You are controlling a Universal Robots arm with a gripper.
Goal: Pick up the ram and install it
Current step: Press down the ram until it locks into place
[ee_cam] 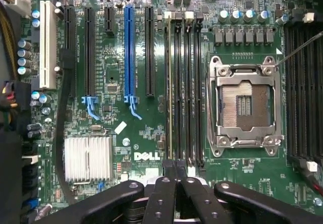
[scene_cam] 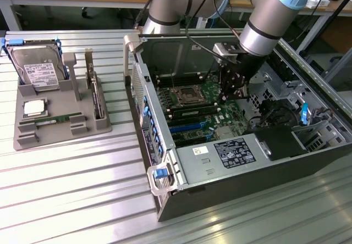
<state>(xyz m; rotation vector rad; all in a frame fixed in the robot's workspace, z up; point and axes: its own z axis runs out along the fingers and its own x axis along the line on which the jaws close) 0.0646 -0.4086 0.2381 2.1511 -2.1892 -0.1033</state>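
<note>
gripper (ee_cam: 176, 176) closed, hovering over the motherboard's memory slots (ee_cam: 184, 88); a ram (ee_cam: 170, 82) sits in the slot at about eleven o'clock from the fingertips, looks installed already.

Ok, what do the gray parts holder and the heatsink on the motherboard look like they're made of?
The parts holder looks like matte gray plastic, possibly printed: dull, uniformly colored, with blocky molded slots. The heatsink looks like bare aluminum: bright silver, cut into thin parallel fins. Neither can be confirmed by look alone.
</note>
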